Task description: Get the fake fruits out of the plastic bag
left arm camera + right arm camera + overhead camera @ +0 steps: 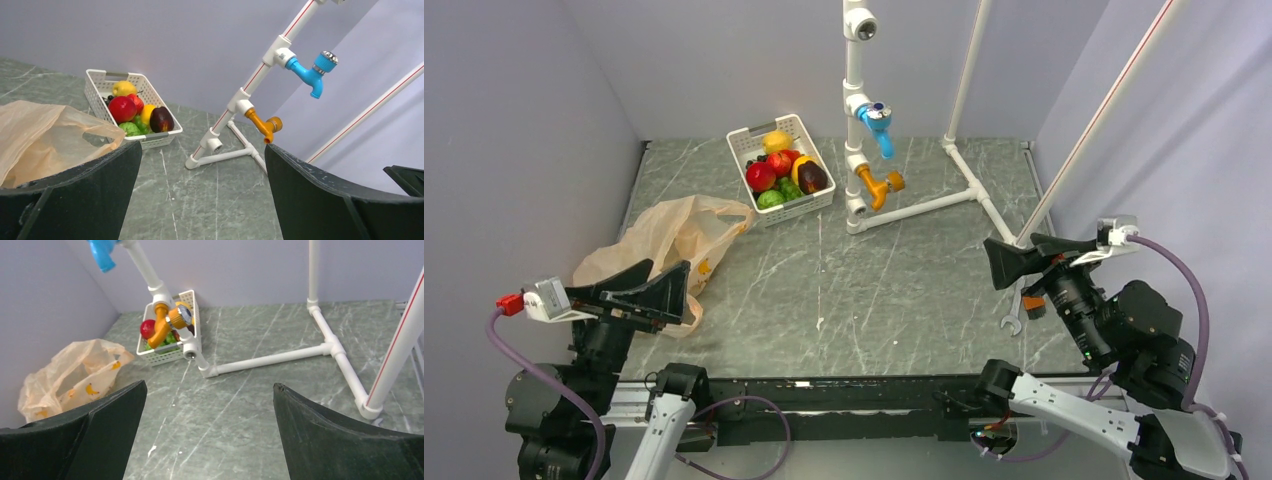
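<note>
While both arms are held high at the near edge, the thin translucent peach-orange plastic bag (669, 235) is lying just ahead of the left gripper (686, 293), slightly to its left, and well apart from the right gripper (992, 265); so the left arm is the nearer one. The bag's long axis is running from near-left to far-right, with its loop handles ending close to the white slotted plastic basket (742, 140). Both grippers are keeping their fingers apart and holding nothing. I am counting one bag and one basket. Inside the basket are sitting one glossy red apple (760, 176), one dark maroon fruit (813, 178), one yellow lemon (776, 141) and green pieces I cannot separate. Whether any fruit is hiding in the slack bag, I cannot tell.
</note>
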`<act>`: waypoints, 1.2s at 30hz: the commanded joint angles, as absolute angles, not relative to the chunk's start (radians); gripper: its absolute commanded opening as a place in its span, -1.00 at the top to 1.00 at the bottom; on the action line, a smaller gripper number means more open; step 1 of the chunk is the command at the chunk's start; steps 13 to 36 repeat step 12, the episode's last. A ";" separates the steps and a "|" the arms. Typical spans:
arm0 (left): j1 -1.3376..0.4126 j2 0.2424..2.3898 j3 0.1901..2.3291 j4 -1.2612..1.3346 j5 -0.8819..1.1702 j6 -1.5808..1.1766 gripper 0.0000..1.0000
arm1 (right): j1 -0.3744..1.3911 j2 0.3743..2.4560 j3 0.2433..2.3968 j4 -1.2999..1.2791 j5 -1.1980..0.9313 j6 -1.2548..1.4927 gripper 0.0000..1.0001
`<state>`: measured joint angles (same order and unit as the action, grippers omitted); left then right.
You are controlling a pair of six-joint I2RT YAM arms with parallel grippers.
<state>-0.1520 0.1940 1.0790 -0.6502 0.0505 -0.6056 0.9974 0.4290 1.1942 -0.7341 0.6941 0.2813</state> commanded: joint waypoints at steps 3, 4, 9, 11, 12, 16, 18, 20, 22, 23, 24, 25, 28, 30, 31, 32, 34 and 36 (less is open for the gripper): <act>-0.153 0.186 1.104 -0.673 0.027 -0.608 -0.99 | 0.998 0.428 1.181 -0.761 0.716 0.326 -0.99; -0.153 0.185 1.100 -0.676 0.026 -0.607 -0.99 | 0.999 0.418 1.173 -0.755 0.714 0.331 -0.99; -0.153 0.164 1.050 -0.641 0.016 -0.610 -0.99 | 0.999 0.415 1.153 -0.759 0.737 0.373 -0.99; -0.153 0.168 1.044 -0.640 0.024 -0.617 -0.99 | 1.000 0.424 1.159 -0.771 0.752 0.392 -0.99; -0.153 0.170 1.040 -0.641 0.027 -0.618 -0.99 | 1.000 0.428 1.169 -0.775 0.740 0.382 -0.99; -0.153 0.170 1.040 -0.641 0.027 -0.618 -0.99 | 1.000 0.428 1.169 -0.775 0.740 0.382 -0.99; -0.153 0.170 1.040 -0.641 0.027 -0.618 -0.99 | 1.000 0.428 1.169 -0.775 0.740 0.382 -0.99; -0.153 0.170 1.040 -0.641 0.027 -0.618 -0.99 | 1.000 0.428 1.169 -0.775 0.740 0.382 -0.99; -0.153 0.170 1.040 -0.641 0.027 -0.618 -0.99 | 1.000 0.428 1.169 -0.775 0.740 0.382 -0.99; -0.153 0.170 1.040 -0.641 0.027 -0.618 -0.99 | 1.000 0.428 1.169 -0.775 0.740 0.382 -0.99; -0.153 0.170 1.040 -0.641 0.027 -0.618 -0.99 | 1.000 0.428 1.169 -0.775 0.740 0.382 -0.99; -0.153 0.170 1.040 -0.641 0.027 -0.618 -0.99 | 1.000 0.428 1.169 -0.775 0.740 0.382 -0.99; -0.153 0.170 1.040 -0.641 0.027 -0.618 -0.99 | 1.000 0.428 1.169 -0.775 0.740 0.382 -0.99; -0.153 0.170 1.040 -0.641 0.027 -0.618 -0.99 | 1.000 0.428 1.169 -0.775 0.740 0.382 -0.99; -0.153 0.170 1.040 -0.641 0.027 -0.618 -0.99 | 1.000 0.428 1.169 -0.775 0.740 0.382 -0.99; -0.153 0.170 1.040 -0.641 0.027 -0.618 -0.99 | 1.000 0.428 1.169 -0.775 0.740 0.382 -0.99; -0.153 0.170 1.040 -0.641 0.027 -0.618 -0.99 | 1.000 0.428 1.169 -0.775 0.740 0.382 -0.99; -0.153 0.170 1.040 -0.641 0.027 -0.618 -0.99 | 1.000 0.428 1.169 -0.775 0.740 0.382 -0.99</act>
